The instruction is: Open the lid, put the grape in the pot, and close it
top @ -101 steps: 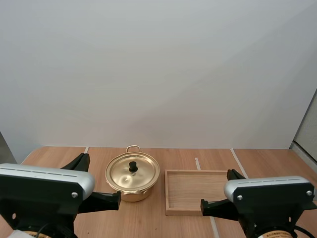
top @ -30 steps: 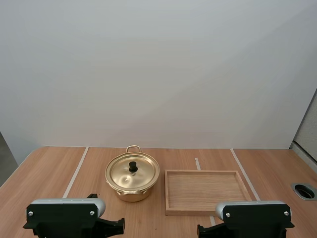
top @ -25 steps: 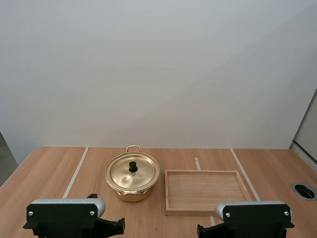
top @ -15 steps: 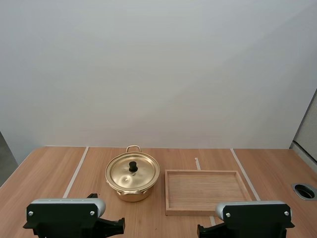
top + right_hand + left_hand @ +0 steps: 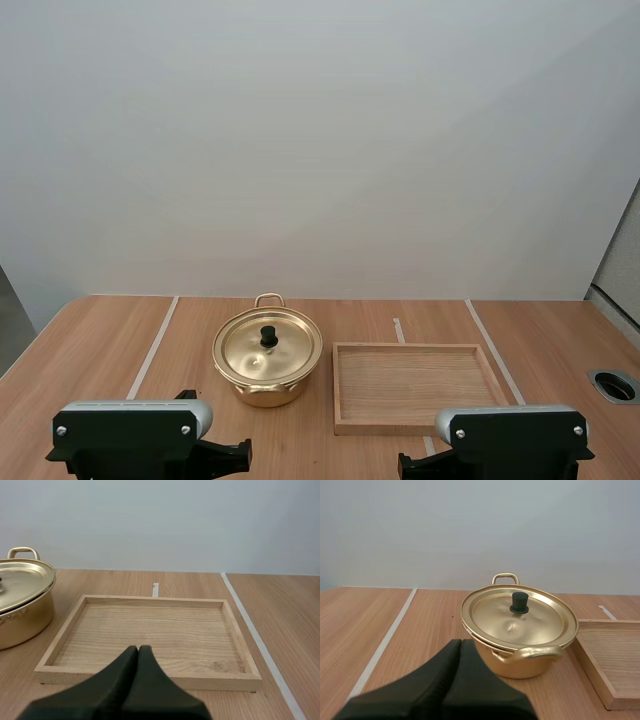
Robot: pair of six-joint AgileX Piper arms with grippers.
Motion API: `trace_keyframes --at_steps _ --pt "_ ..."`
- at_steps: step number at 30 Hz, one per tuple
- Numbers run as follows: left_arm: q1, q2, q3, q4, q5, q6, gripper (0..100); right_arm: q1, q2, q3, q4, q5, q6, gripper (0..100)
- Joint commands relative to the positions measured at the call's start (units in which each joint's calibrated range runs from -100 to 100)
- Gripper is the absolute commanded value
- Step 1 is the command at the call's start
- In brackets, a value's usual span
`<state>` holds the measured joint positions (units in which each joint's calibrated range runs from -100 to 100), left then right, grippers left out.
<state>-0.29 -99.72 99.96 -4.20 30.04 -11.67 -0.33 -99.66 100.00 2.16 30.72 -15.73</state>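
We see a wooden worktop crossed by pale tape lines, with a plain pale wall behind it and a round hole set in the surface near its right edge. The brass-coloured pot stands on the worktop left of centre. Its lid is seated on it, with the black knob upright in the middle. One loop handle faces the wall and the other faces us. The wooden tray lies flat just beside the pot on its right, with a narrow gap between them.

Both our arms sit low at the near edge, the left arm in front of the pot and the right arm in front of the tray. Our left tool has its fingers pressed together into one dark wedge, pinching nothing. It points just left of the pot and stops short of it. Our right tool is pressed together the same way and points at the tray from its near side.
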Motion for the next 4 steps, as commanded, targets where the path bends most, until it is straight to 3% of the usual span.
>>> trace_keyframes --at_steps 1,4 --pt "0.03 -0.3 0.0 0.3 -1.4 -0.2 0 -0.2 -0.3 0.0 0.1 -0.4 -0.1 0" --pt "0.03 -0.3 0.0 0.3 -1.4 -0.2 0 -0.2 -0.3 0.0 0.1 -0.4 -0.1 0"
